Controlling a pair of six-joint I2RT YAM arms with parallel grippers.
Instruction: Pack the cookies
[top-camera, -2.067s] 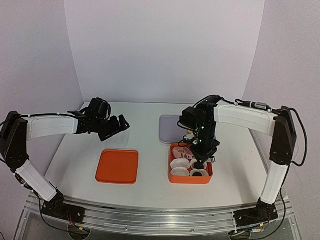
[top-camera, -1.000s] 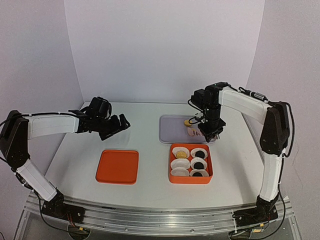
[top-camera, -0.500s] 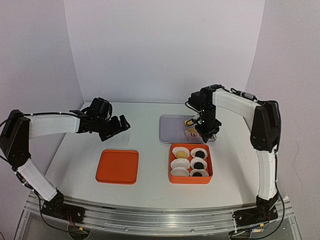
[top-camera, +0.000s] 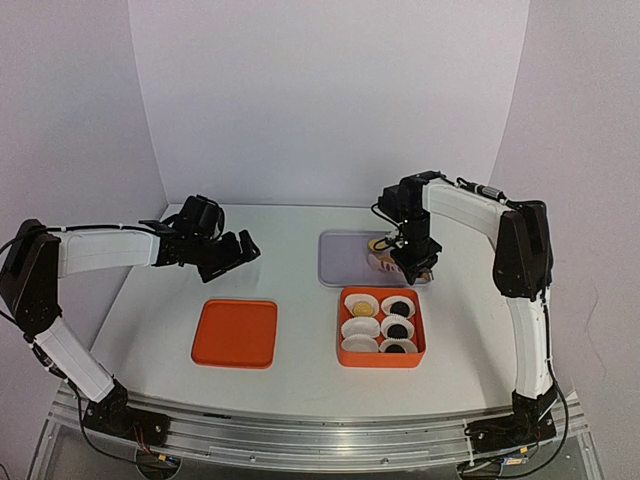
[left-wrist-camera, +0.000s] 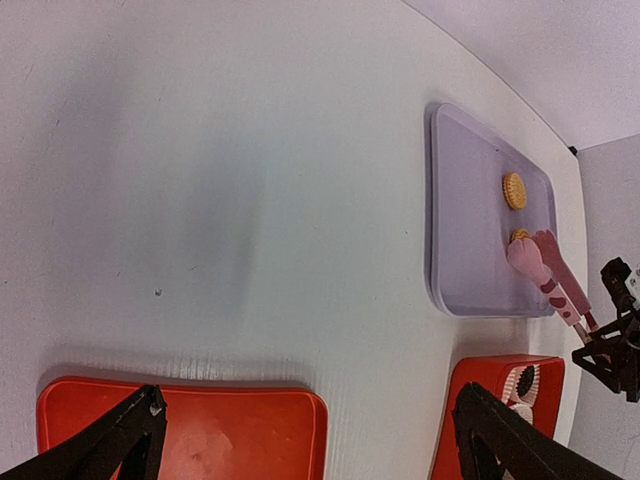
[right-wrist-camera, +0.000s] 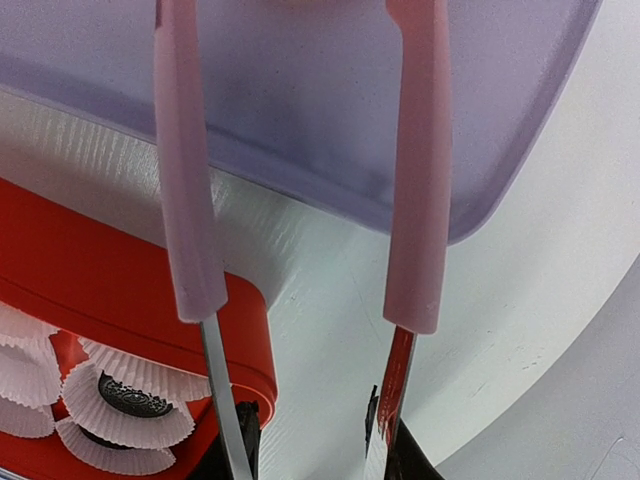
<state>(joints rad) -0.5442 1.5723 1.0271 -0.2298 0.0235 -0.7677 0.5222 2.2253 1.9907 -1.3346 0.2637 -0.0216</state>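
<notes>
Pink tongs are held by the right hand, which is closed around their metal handles. The two pink arms stand apart from each other and reach over the lavender tray. Their tips are outside the right wrist view, so I cannot tell if they grip anything.

On this tray a golden cookie lies free near the far end. A second golden cookie is partly covered by the tip of the tongs.

On the near side of the tray stands the orange box with six white paper cups in two columns. A third golden cookie sits in the far cup of the left column, and three dark cookies fill the cups of the right column.

The left hand hangs over the surface, well apart from the tray. It is spread wide, with nothing between its fingers. The orange lid lies flat on the surface, to the left of the box.
</notes>
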